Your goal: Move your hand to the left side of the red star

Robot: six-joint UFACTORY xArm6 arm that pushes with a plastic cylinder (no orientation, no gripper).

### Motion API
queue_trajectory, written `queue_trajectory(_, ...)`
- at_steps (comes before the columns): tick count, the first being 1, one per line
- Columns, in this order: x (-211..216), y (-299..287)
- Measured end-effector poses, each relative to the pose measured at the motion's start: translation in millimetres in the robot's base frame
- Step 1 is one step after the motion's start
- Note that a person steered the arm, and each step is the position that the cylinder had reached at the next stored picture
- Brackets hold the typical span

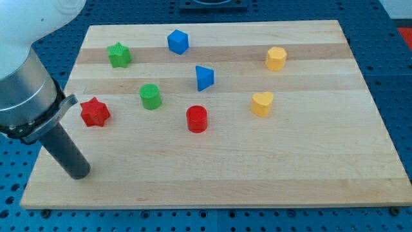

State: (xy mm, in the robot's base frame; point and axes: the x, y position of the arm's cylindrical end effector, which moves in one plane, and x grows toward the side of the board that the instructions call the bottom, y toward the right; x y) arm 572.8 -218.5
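Observation:
The red star (94, 112) lies on the wooden board (309, 161) at the view's left. My tip (80, 174) rests on the board near the bottom left corner, below the star and slightly to its left, apart from it. The dark rod slants up and left from the tip to the arm's grey cuff (22, 96), which stands left of the star.
A green star (119, 55) lies at the top left. A green cylinder (150, 96) and a red cylinder (197, 119) lie right of the red star. A blue cube (177, 42), a blue prism (204, 78), a yellow hexagon (275, 58) and a yellow heart (261, 103) lie farther right.

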Motion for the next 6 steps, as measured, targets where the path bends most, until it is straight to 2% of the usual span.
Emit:
queue_trajectory(2,-14,-2)
queue_trajectory(5,-122,-86)
queue_trajectory(6,-160,-81)
